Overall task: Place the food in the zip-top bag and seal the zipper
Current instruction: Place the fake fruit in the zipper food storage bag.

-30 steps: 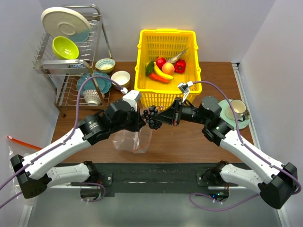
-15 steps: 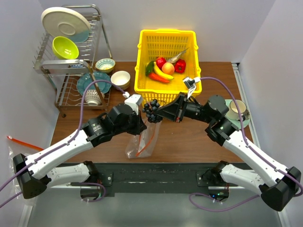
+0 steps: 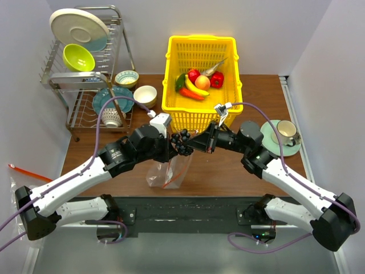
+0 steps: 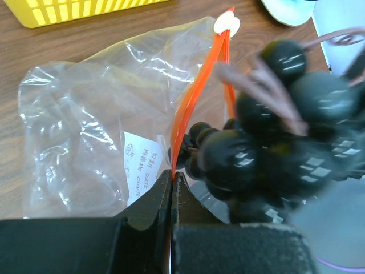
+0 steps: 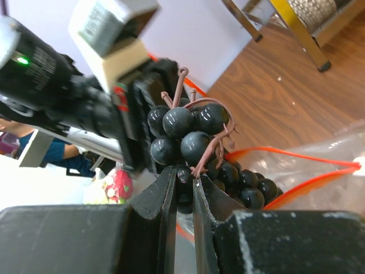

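**Loading in progress: first item at the bag mouth, nothing sealed.**

The right claw [image 5: 181, 185] is pinched on the dark grapes [image 5: 187, 134] and holds the bunch against the mouth of the zip-top bag [image 4: 80, 114], not yet let go. The left claw [image 4: 171, 181] is pressed together on the zipper [image 4: 193, 100] and lifts the bag by that strip above the desk [image 3: 228, 171], in front of the yellow basket [image 3: 201, 39]. The strip's two halves stand parted, with the white end piece [image 4: 226, 23] at the far end, so the mouth is open. The bag is clear and crinkled, with a small printed label, and I see no food settled inside it. The apple [image 3: 194, 74], peach [image 3: 202, 81], pepper [image 3: 217, 80], banana [image 3: 197, 88], cucumber [image 3: 180, 81] and grey-beige piece [image 3: 214, 68] lie in the basket. Judgement: one item is partly delivered; the other items and the sealing are outstanding.
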Controlling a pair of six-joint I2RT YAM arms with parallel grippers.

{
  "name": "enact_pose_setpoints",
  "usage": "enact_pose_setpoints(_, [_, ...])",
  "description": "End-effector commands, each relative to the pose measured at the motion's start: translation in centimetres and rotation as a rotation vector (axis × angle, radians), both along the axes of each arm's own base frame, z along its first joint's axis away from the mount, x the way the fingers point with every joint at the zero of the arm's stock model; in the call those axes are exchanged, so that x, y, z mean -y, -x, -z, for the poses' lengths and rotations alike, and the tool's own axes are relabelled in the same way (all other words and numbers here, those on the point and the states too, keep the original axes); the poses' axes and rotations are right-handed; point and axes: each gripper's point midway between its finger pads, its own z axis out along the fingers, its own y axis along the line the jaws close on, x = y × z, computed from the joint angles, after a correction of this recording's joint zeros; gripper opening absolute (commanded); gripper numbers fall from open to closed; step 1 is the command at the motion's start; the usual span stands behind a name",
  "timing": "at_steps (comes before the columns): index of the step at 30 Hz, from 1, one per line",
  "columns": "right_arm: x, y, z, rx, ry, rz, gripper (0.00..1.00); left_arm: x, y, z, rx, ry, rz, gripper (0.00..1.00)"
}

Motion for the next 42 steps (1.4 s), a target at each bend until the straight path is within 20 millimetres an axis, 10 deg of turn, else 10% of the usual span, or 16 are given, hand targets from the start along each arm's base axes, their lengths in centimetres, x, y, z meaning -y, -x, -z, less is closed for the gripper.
enact_pose_setpoints(1, [0.3, -0.1, -0.6, 0.083, -0.006, 0.022, 0.00, 0.3, -0.5, -4.0, 0.065, 0.093, -0.013, 0.00])
enact_pose_setpoints(19, [1.1, 0.8, 5.0, 0.093, 0.224, 0.043, 0.00, -1.0, -2.6, -6.1, 0.078, 0.096, -0.060, 0.00])
enact_pose_setpoints(23, [0.9, 0.8, 4.8, 0.081, 0.247, 0.028, 0.56, -0.7, -2.5, -5.9, 0.073, 0.105, -0.040, 0.00])
enact_pose_setpoints(30, [3.0, -0.6, 3.9, 0.059, 0.402, 0.149, 0.59, -0.7, -2.6, -4.2, 0.050, 0.082, -0.045, 0.00])
enact_pose_setpoints(42, [5.2, 0.7, 11.7, -0.094, 0.585, 0.167, 0.64, -0.6, -2.5, -3.2, 0.038, 0.074, -0.040, 0.00])
